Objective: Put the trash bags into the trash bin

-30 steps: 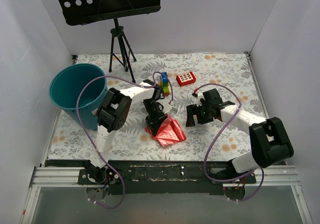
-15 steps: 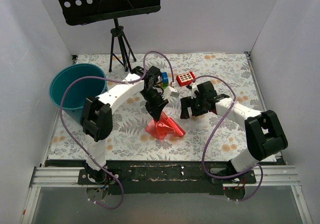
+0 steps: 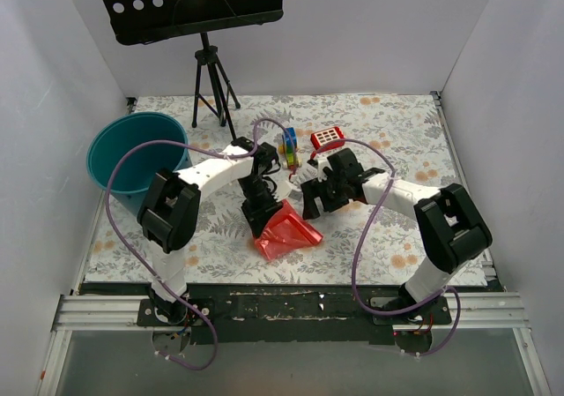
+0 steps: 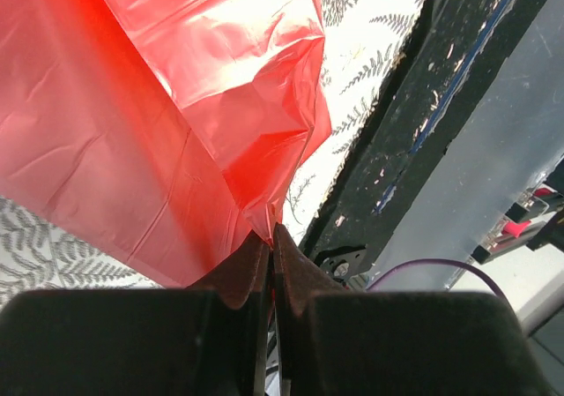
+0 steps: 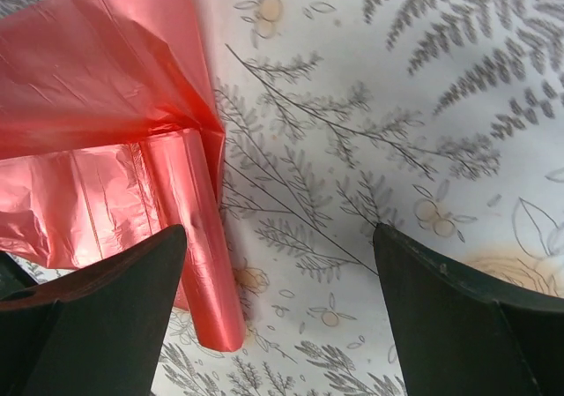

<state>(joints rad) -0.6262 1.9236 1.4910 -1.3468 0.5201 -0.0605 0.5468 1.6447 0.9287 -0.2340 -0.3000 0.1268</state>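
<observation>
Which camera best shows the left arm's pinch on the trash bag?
Left wrist: it shows a fold of the trash bag pinched between the shut left jaws. The top external view shows most of the bag, but too small to see the pinch. The right wrist view shows its rolled edge and part of its sheet, but no grip.

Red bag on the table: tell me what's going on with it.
The left gripper is shut on a pinch of the thin red bag, holding one edge up while the rest drapes onto the table. The right gripper hangs open just beside the bag's rolled end, touching nothing. The teal bin stands at the far left, and the bag is not yet in it.
</observation>
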